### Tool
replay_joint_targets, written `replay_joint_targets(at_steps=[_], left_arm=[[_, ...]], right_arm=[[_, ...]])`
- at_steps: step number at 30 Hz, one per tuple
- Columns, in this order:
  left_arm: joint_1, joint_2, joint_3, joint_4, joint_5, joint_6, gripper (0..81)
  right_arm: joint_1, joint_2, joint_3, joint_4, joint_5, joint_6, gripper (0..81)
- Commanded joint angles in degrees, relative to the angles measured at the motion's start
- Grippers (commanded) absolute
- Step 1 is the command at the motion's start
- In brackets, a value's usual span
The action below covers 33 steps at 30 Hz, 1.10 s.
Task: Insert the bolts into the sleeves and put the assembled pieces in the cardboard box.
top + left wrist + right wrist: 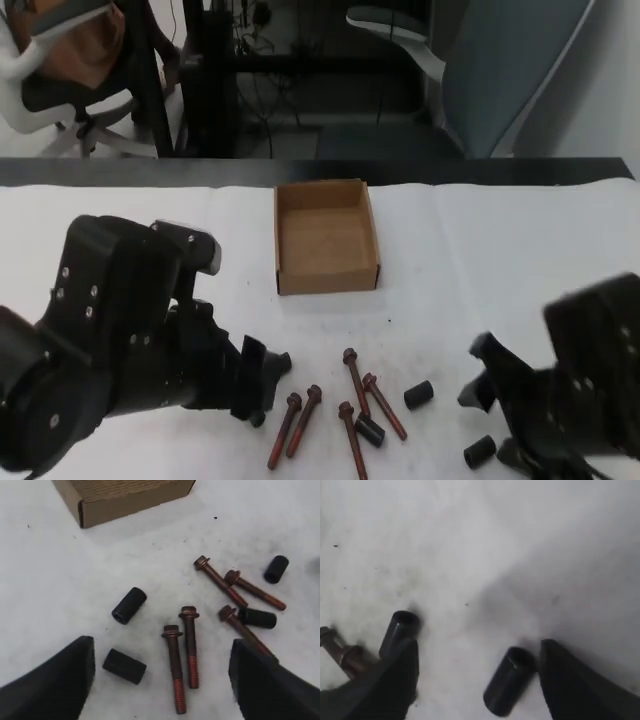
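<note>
Several copper-coloured bolts [355, 380] and black sleeves [418, 395] lie loose on the white bench in front of the cardboard box [325, 240]. My left gripper [162, 680] hangs open just above two side-by-side bolts [175, 667], with a sleeve [125, 666] close to one finger [55, 685]. In the high view this gripper [262, 385] sits left of the bolt pile. My right gripper [480, 685] is open and low over the bench, a sleeve [510, 680] lying between its fingers, nearer one finger [580, 685]. A second sleeve [399, 632] lies by the other finger.
The box [125, 500] is open-topped and holds nothing that I can see. More bolts [220, 580] and sleeves [276, 569] lie scattered between the two arms. The right arm [590, 380] occupies the bench's near right corner. Office chairs stand behind the bench.
</note>
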Motion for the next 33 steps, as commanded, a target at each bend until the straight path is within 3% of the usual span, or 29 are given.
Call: replay_joint_targets(at_steps=[1, 7, 14, 17, 19, 20, 21, 27, 33], left_arm=[[-0.5, 1.94, -2.74, 3.68, -2.01, 4.29, 70.0], [-0.62, 6.61, -7.17, 5.32, -0.44, 4.29, 70.0], [-0.64, 7.01, -9.32, 4.32, -1.42, 4.74, 70.0], [-0.64, 7.01, -9.32, 4.54, -1.85, 4.73, 70.0], [-0.64, 7.01, -9.32, 4.87, -2.71, 6.01, 70.0], [-0.64, 7.23, -9.32, 5.2, -3.62, 6.81, 70.0], [-0.64, 7.52, -9.32, 5.37, -4.27, 7.39, 70.0], [-2.19, 13.04, -9.45, 6.32, -0.49, 7.69, 65.5], [-6.5, 21.43, -12.36, 12.1, -8.14, 7.69, 63.4]], right_arm=[[0.05, 4.15, -3.99, 4.1, 0.5, 0.16, 63.6], [0.79, 5.57, -8.53, 23.25, 1.98, 3.98, 54.7], [3.3, 5.2, -8.51, 24.78, 4.77, 9.79, 51.1], [4.1, 5.86, -8.51, 23.49, 6.72, 10.75, 36.8], [4.08, 5.97, -8.51, 23.25, 7.14, 10.75, 20.2], [4.08, 5.97, -8.51, 23.25, 7.66, 10.44, 5.3], [4.08, 5.97, -8.51, 22.87, 7.49, 10.06, 0.1], [4.08, 5.97, -8.51, 17.91, 4.23, 5.11, 0.0], [4.77, 5.97, -8.51, 16.44, 2.13, 3.39, 0.0]])
